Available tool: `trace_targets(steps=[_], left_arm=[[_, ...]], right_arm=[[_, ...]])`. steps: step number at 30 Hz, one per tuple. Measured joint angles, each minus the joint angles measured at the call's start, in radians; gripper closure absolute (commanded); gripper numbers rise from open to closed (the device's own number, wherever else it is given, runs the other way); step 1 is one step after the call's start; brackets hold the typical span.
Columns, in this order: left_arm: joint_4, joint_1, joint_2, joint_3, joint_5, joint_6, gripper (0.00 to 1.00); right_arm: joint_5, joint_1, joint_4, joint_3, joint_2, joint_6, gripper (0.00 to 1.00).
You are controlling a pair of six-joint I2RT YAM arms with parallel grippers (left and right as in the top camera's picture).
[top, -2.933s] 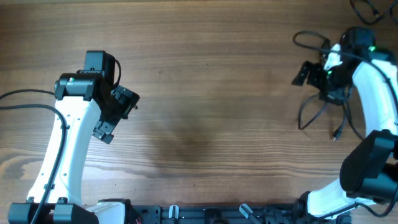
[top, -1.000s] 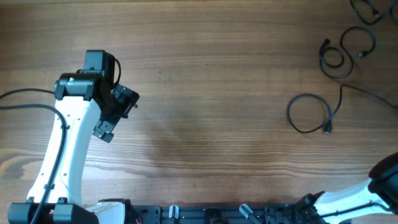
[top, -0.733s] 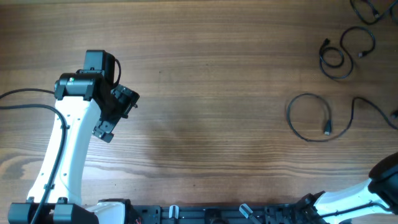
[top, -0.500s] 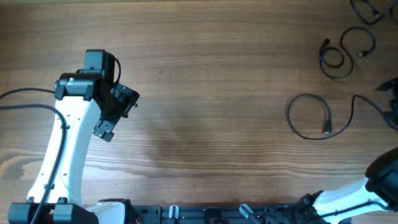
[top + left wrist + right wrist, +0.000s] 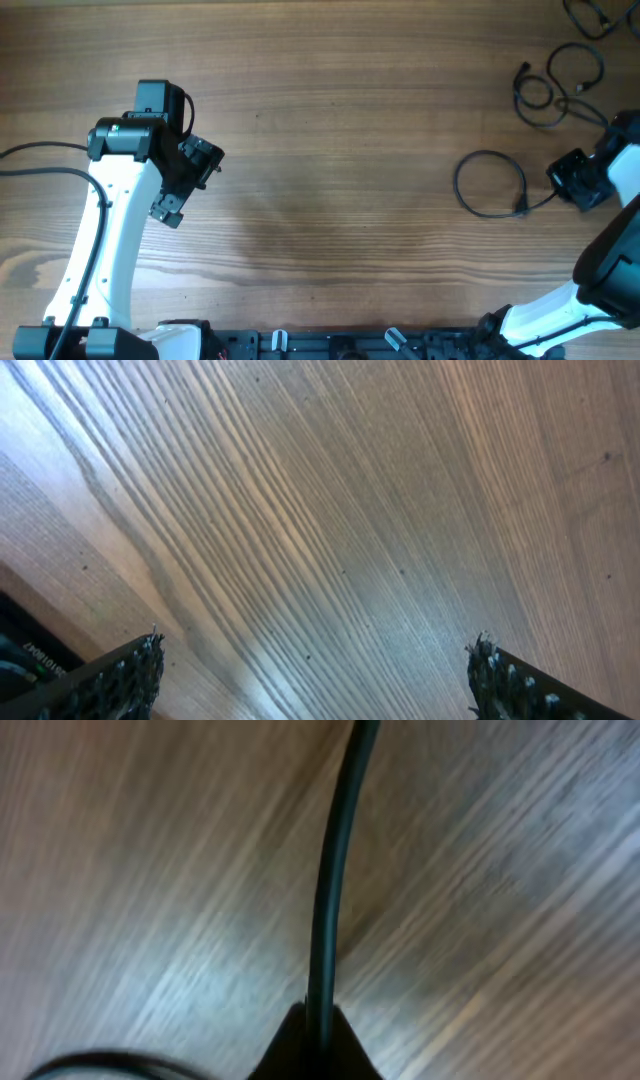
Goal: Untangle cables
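Several thin black cables lie at the table's right end. One makes an open loop (image 5: 489, 185) with a small plug end (image 5: 520, 208), and its tail runs right into my right gripper (image 5: 572, 183), which is shut on it. In the right wrist view that cable (image 5: 335, 870) rises straight up from the shut jaws of the right gripper (image 5: 318, 1032). A looser coil (image 5: 548, 86) lies further back. My left gripper (image 5: 185, 187) hangs open far to the left over bare wood, and the left wrist view shows the left gripper (image 5: 315, 685) with nothing between its fingertips (image 5: 120, 680).
Another black cord (image 5: 590, 14) curls at the far right corner, partly cut off by the frame edge. The wooden table (image 5: 340, 140) stretches between the two arms. A black rail (image 5: 330, 345) runs along the near edge.
My right gripper has come in from the right edge, already shut on the tail of the looped cable. The loop has shifted slightly left. The left arm has not moved.
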Motion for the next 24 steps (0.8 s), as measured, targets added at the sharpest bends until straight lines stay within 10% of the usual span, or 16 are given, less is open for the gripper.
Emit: trace_targets(steps=[1,3,4,8,18,24], left_arm=[[0.0,0.0,0.0,0.0,0.0,0.0,0.0],[0.0,0.0,0.0,0.0,0.0,0.0,0.0],[0.0,0.0,0.0,0.0,0.0,0.0,0.0],[0.0,0.0,0.0,0.0,0.0,0.0,0.0],[0.0,0.0,0.0,0.0,0.0,0.0,0.0],[0.003,0.0,0.0,0.0,0.0,0.0,0.0]], right_arm=[[0.002,0.0,0.047,-0.027,0.0,0.003,0.91],[-0.001,0.0,0.084,-0.043,0.0,0.012,0.33],[-0.016,0.0,0.099,-0.043,0.0,0.018,0.2],[-0.094,0.001,-0.061,0.069,0.0,0.019,0.0],[-0.22,0.025,-0.455,0.334,-0.455,-0.006,0.0],[-0.272,0.296,-0.622,0.313,-0.629,-0.015,0.0]])
